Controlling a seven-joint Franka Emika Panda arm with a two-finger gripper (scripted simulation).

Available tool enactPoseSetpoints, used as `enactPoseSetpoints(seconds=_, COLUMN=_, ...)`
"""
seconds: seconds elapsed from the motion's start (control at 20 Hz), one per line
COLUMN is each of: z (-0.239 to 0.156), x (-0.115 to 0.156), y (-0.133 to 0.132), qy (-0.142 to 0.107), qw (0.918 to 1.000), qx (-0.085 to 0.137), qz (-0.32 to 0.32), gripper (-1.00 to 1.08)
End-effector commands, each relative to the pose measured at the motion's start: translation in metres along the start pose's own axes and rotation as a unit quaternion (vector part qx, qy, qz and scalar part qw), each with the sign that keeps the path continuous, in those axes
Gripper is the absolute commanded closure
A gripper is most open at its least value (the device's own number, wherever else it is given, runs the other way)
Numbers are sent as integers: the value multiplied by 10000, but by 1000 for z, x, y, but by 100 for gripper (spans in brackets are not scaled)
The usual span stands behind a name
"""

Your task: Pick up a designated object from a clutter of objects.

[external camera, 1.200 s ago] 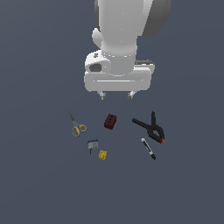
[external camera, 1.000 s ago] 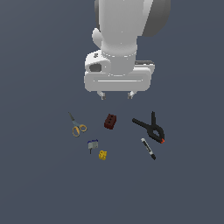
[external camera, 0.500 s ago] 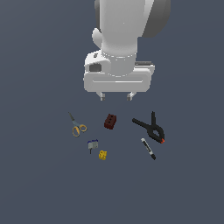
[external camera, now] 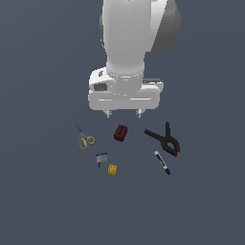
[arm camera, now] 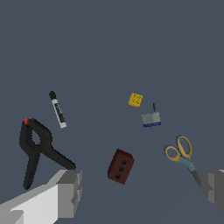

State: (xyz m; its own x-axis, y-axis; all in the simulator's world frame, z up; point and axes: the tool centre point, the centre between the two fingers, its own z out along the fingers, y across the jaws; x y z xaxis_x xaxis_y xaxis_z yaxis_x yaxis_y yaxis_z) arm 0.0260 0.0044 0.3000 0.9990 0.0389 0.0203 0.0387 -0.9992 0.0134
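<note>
The Franka arm is hanging over the far side of the clutter, its gripper (external camera: pixel 124 114) high above the floor with the jaws spread wide and holding nothing; in the wrist view the 2 grey fingers (arm camera: pixel 70 192) are standing far apart at the frame's edges.

Largest of the clutter, the black spring clamp (external camera: pixel 166 139) is lying at the exterior view's right. The yellow-handled scissors (external camera: pixel 84 138) are lying at the exterior view's left. The black marker (external camera: pixel 162 162) is lying just nearer than the clamp. The dark red brick (external camera: pixel 121 133) is sitting almost under the gripper.

The designated object (external camera: pixel 101 158), a tiny silver-grey box with blue marks and a thin dark stem, is lying nearer than the brick and toward the exterior view's left, just beside the small yellow block (external camera: pixel 112 169) but apart from it.

It is looking rigid and very light, so it is likely needing little force, though it may skid or tip. Closing across the boxy body's 2 flat sides looks safest; the stem seems too thin to grip. The yellow block nearby is leaving limited room for a finger.
</note>
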Motion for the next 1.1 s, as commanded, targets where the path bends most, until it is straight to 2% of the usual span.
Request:
enactPoseSetpoints(seconds=0.0, z=14, x=6, y=6, qy=-10, qw=10000, qx=15, qz=-47, gripper=-92)
enactPoseSetpoints(seconds=0.25, z=52, x=20, y=23, qy=-26, qw=9998, qx=49, qz=-181, gripper=-92)
enactPoseSetpoints(seconds=0.55, z=118, x=35, y=51, qy=-48, qw=9992, qx=82, qz=-391, gripper=-92)
enactPoseSetpoints(seconds=1.05, z=208, x=40, y=90, qy=-82, qw=9977, qx=84, qz=-671, gripper=-92)
